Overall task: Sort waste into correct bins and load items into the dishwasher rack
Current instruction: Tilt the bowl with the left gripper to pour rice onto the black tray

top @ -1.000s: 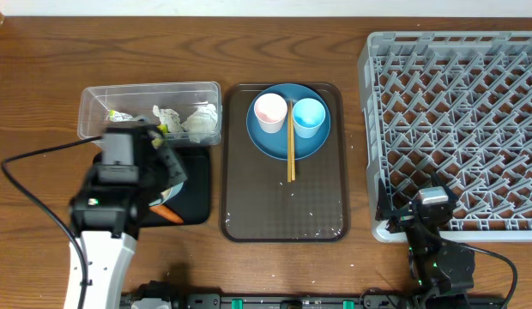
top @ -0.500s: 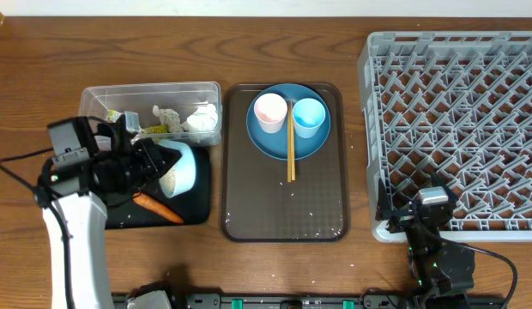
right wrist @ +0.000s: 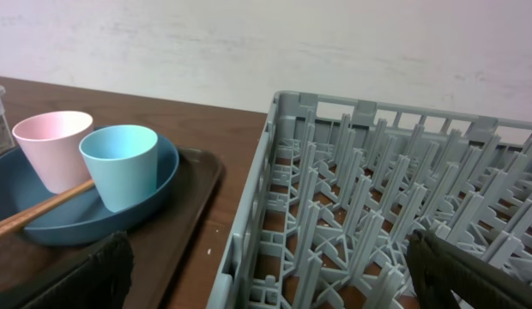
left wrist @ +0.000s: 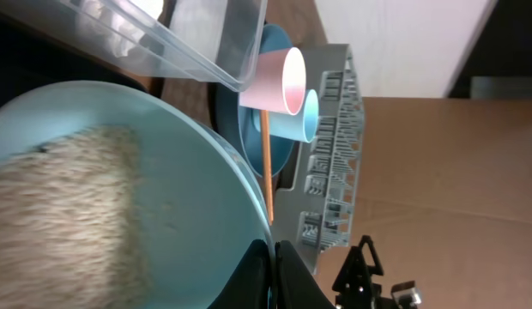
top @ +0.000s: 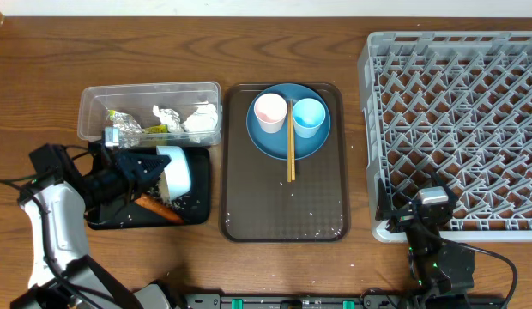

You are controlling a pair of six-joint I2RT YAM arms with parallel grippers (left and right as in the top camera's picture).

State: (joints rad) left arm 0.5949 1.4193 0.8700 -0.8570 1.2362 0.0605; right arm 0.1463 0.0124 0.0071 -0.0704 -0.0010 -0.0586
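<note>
On the blue plate (top: 270,142) stand two cups (top: 270,112); left jaws clamp one bowl (top: 174,170), right jaws gape wide.

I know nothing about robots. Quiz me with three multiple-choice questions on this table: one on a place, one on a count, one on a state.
1. The carrot lies in: A the clear tub; B the black tray; C the rack.
2. Cups on the blue plate: A one; B two; C three.
3. The bowl in the left gripper is: A tipped sideways; B upright; C upside down.
Answers: 1 B, it lies beside the tipped bowl; 2 B, one pink, one light blue; 3 A, its mouth faces sideways over the tray.
</note>
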